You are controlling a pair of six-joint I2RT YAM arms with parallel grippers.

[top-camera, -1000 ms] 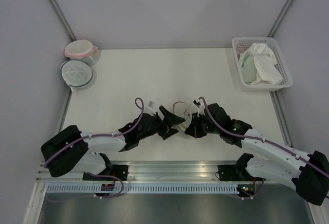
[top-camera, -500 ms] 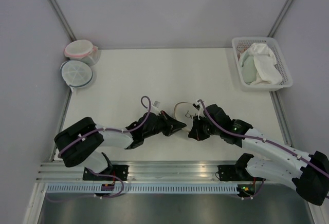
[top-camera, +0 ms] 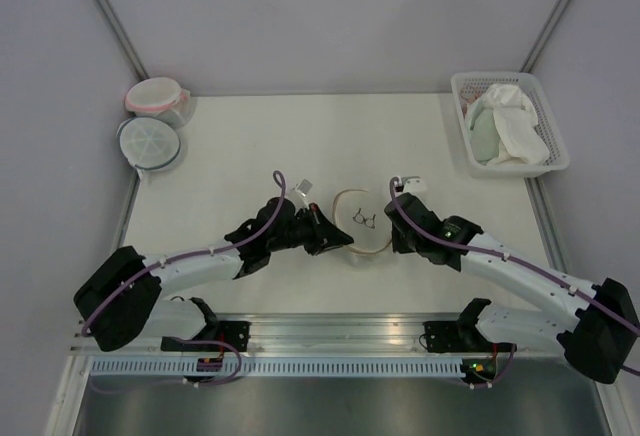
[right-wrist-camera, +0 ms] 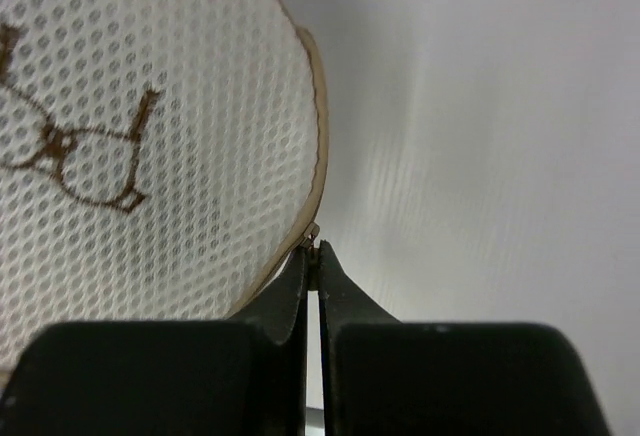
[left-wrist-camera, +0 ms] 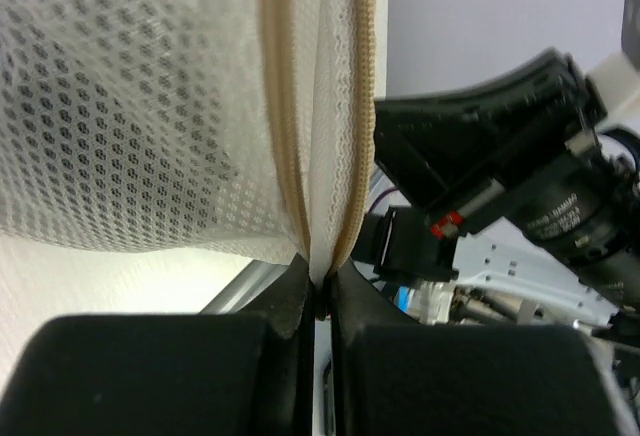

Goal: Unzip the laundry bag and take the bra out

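The laundry bag point(top-camera: 362, 222), light limp mesh with a firmer tan rim, lies mid-worktop point(top-camera: 300, 146) between the arms; the bra is not visible. The left end effector point(left-wrist-camera: 320, 296) pinches the rim tight. The right end effector point(right-wrist-camera: 313, 266) is closed on the tiny, probably slippery zip pull point(right-wrist-camera: 312, 232).

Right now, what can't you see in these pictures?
- The bra: it shows in no view. The bag's mesh hides whatever is inside.
- The zip: in the left wrist view it is pinched in the left fingers and cut off at the top edge, so how far it is open is unclear.
- The zip pull: in the right wrist view it is tiny and mostly hidden between the right fingers.
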